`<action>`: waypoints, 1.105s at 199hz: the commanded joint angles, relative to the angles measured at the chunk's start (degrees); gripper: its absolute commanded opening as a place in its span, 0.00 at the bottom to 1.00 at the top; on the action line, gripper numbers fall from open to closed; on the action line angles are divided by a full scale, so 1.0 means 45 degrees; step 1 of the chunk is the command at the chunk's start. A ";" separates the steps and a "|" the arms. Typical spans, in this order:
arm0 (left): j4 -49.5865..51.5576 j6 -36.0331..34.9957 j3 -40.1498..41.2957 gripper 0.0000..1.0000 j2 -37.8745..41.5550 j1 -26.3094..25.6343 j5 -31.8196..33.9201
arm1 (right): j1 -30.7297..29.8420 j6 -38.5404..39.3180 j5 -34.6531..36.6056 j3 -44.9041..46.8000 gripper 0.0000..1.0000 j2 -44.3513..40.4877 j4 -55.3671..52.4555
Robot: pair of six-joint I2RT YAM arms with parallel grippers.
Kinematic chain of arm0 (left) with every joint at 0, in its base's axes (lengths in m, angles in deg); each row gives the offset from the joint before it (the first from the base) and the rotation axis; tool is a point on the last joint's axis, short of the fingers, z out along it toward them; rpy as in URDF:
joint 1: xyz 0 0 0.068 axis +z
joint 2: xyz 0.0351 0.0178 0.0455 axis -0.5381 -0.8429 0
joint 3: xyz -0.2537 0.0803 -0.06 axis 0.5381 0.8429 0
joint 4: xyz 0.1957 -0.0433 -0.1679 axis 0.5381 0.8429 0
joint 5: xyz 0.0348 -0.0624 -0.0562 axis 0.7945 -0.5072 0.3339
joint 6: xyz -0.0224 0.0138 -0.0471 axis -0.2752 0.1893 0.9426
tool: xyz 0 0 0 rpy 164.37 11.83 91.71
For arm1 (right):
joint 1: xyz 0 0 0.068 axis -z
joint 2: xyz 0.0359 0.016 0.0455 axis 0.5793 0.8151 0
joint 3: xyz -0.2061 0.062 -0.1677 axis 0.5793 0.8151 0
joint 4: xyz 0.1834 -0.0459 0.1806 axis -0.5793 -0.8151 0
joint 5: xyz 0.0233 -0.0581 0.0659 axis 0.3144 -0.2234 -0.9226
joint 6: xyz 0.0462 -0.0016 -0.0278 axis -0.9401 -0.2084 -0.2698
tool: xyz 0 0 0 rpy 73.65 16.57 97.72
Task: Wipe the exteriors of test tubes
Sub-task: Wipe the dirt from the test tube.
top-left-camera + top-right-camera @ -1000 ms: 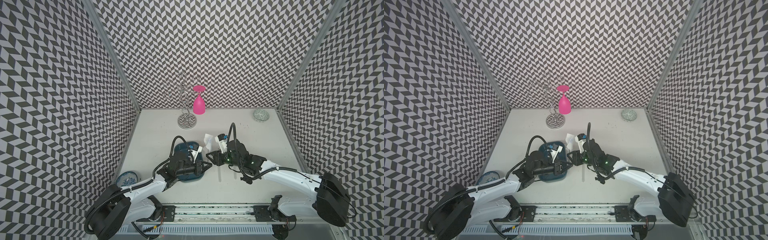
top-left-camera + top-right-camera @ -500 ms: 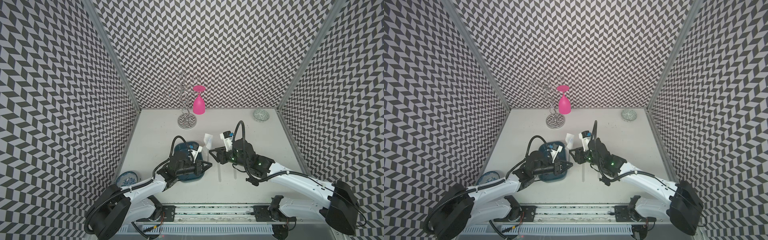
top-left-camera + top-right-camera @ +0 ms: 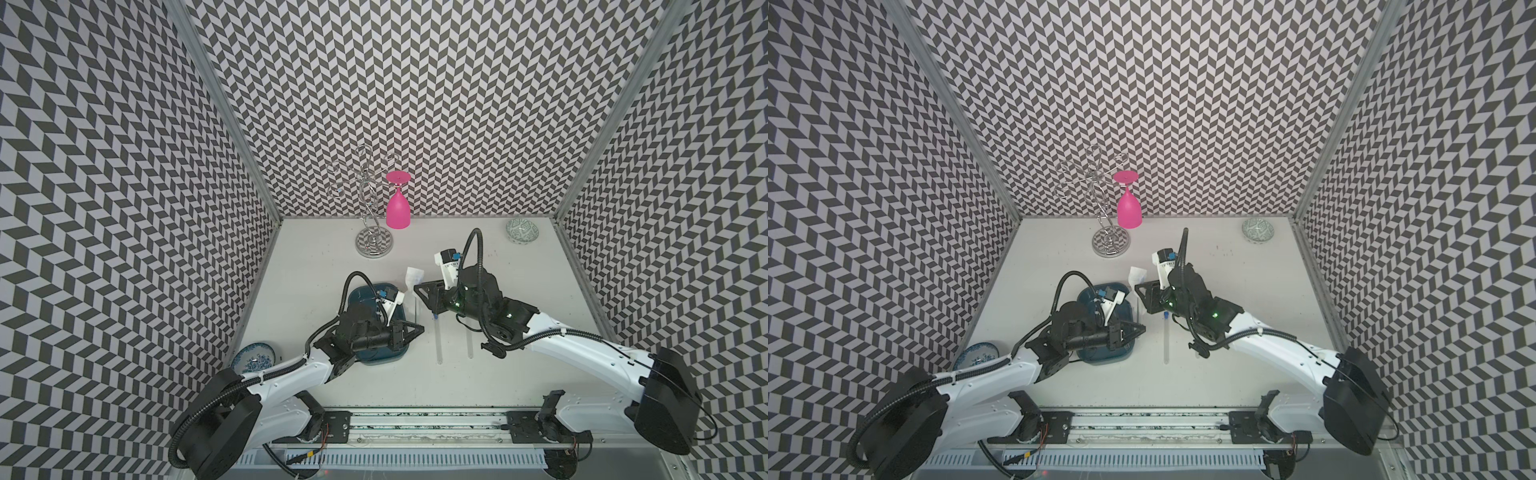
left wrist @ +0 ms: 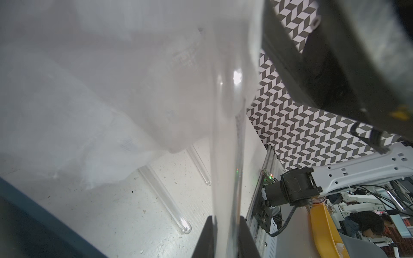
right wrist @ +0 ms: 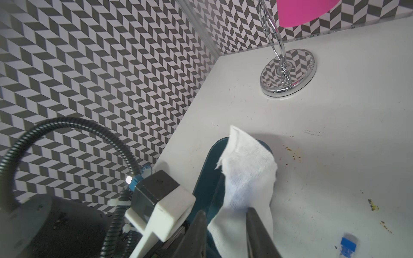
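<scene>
My left gripper (image 3: 420, 329) (image 4: 225, 220) is shut on a clear test tube (image 4: 225, 178), which stands up out of its jaws over the right edge of the teal tray (image 3: 376, 357). My right gripper (image 3: 417, 286) (image 5: 225, 216) is just behind it, shut on a white tissue (image 3: 414, 276) (image 5: 248, 174). In the left wrist view the tissue (image 4: 111, 100) drapes against the held tube's upper part. Two more test tubes lie on the table to the right of the tray: one with a blue cap (image 3: 438, 345) (image 3: 1166, 340) and one partly under the right arm (image 3: 469, 343).
A chrome glass stand (image 3: 374, 245) with a pink glass (image 3: 397, 210) hanging on it stands at the back. A patterned bowl (image 3: 522, 231) sits in the back right corner, and a blue-and-white dish (image 3: 253, 357) at the front left by the wall.
The right arm's wrist has shifted a little to the right and back, and its jaws have narrowed on the tissue. The left arm and its tube have stayed put.
</scene>
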 commanded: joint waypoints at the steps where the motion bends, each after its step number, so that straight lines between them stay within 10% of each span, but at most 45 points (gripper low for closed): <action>1: -0.0327 -0.0035 -0.0178 0.15 0.0156 0.0009 0.0043 | 0.0031 0.0255 0.0079 -0.0424 0.23 0.0262 0.0145; 89: -0.0431 -0.0055 -0.0139 0.15 0.0068 0.0009 0.0100 | -0.0002 0.0784 -0.0134 -0.0683 0.00 0.0218 -0.0731; 220: -0.0659 0.0131 -0.0082 0.15 -0.0060 0.0046 0.0003 | -0.1006 0.1905 -0.1133 -0.0479 0.00 -0.0154 -0.0889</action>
